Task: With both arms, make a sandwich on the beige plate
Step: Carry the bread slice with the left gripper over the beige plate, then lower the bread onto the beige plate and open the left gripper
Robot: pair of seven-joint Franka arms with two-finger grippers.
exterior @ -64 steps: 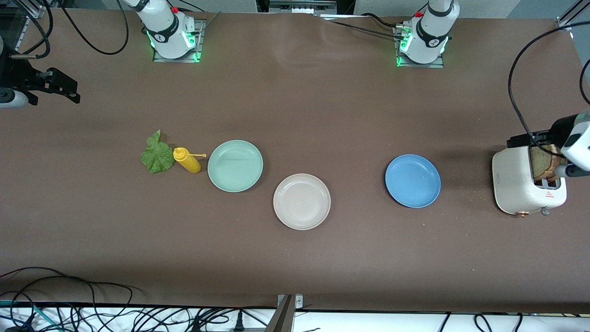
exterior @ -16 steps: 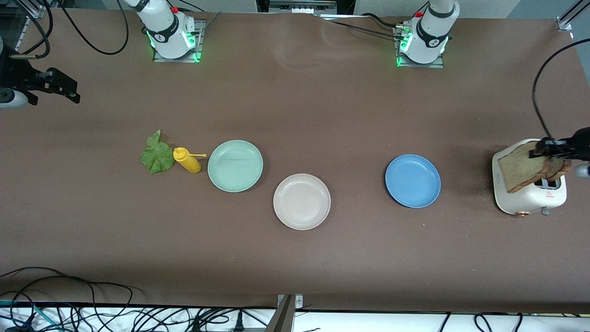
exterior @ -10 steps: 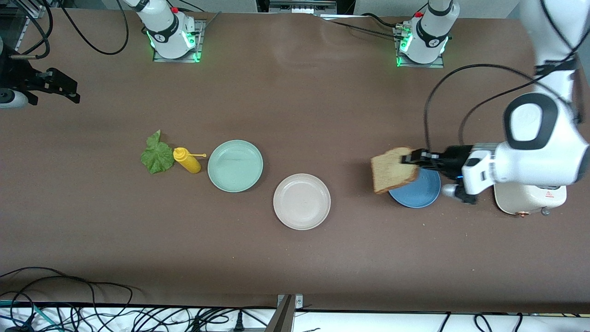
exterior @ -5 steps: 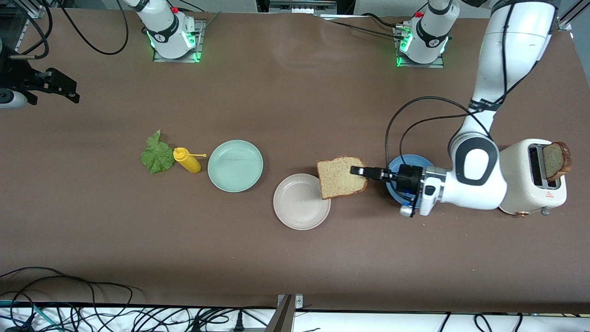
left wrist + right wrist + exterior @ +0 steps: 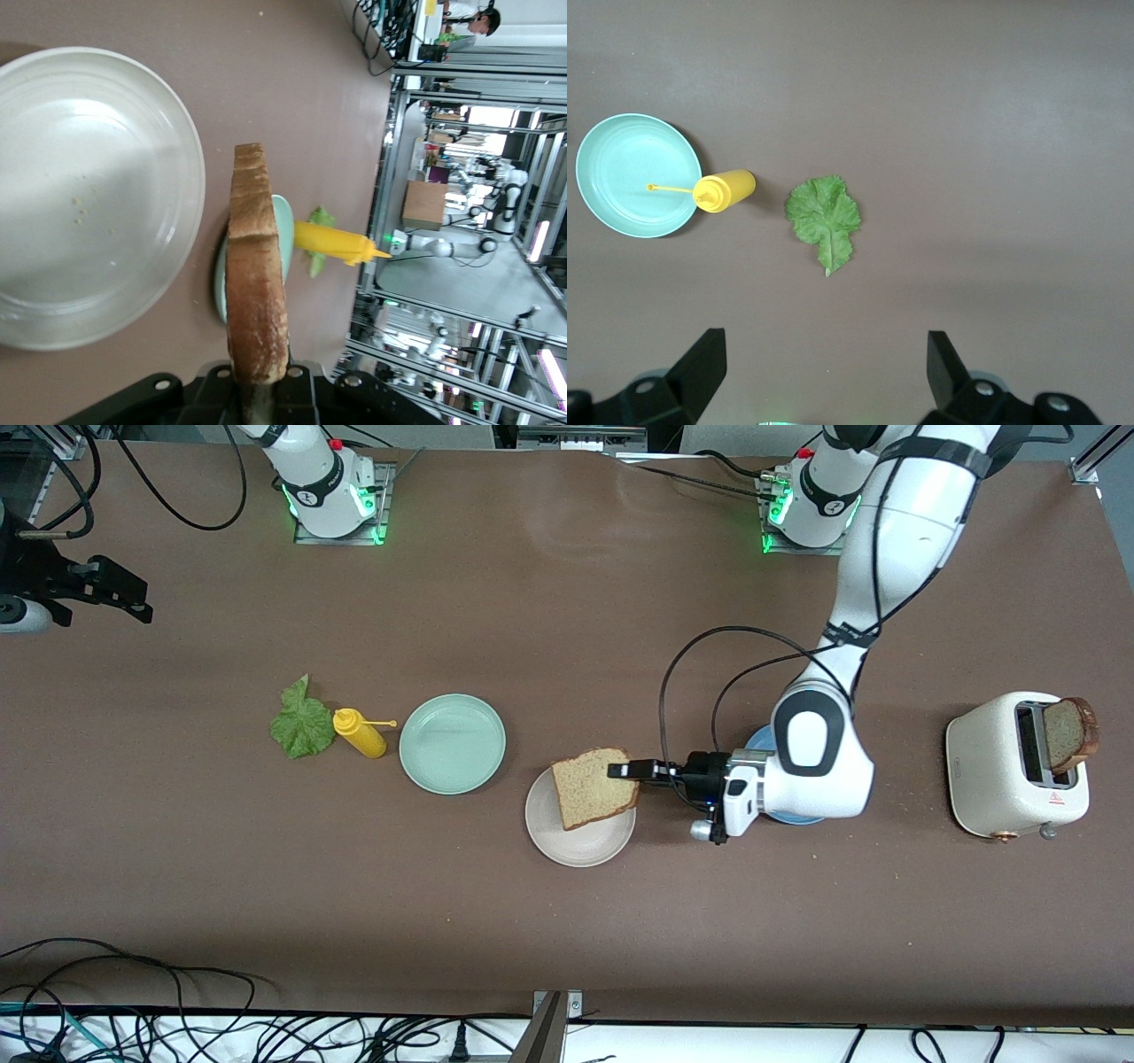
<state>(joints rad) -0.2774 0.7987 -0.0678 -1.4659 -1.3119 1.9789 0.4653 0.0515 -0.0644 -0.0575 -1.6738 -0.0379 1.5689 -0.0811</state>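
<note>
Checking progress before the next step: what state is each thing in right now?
left gripper: shut on bread slice, over beige plate
beige plate: bare
right gripper: open, waiting
toaster: second slice sticking up
lettuce leaf: flat on table
mustard bottle: standing upright

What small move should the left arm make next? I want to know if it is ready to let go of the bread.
Probably lower first, then release. The left gripper is shut on the bread slice, which hangs over the beige plate, roughly flat.
</note>
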